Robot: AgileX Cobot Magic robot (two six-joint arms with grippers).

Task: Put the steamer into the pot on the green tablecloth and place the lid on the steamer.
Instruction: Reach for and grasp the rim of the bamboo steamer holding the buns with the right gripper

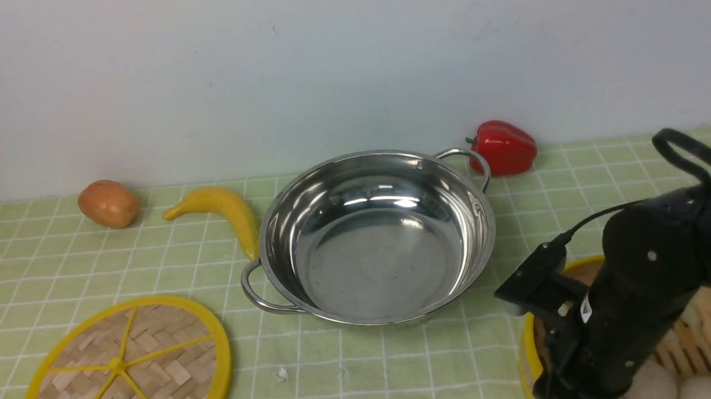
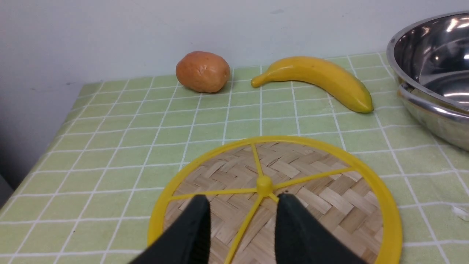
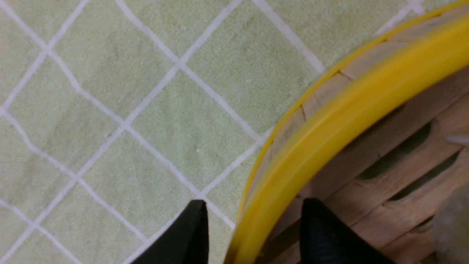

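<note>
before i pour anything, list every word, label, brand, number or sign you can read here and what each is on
No readable text anywhere.
Small white sticker on the right arm: too small to read.

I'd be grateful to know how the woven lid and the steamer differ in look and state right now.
The lid is a flat disc with yellow spokes, while the steamer is a deeper, walled basket with a slatted floor. The lid holds nothing, whereas the steamer has pale toy food in it. The steamer's rim is between the right gripper's open jaws; the lid has no jaws around it. Both have yellow rims and rest on the green tablecloth.
</note>
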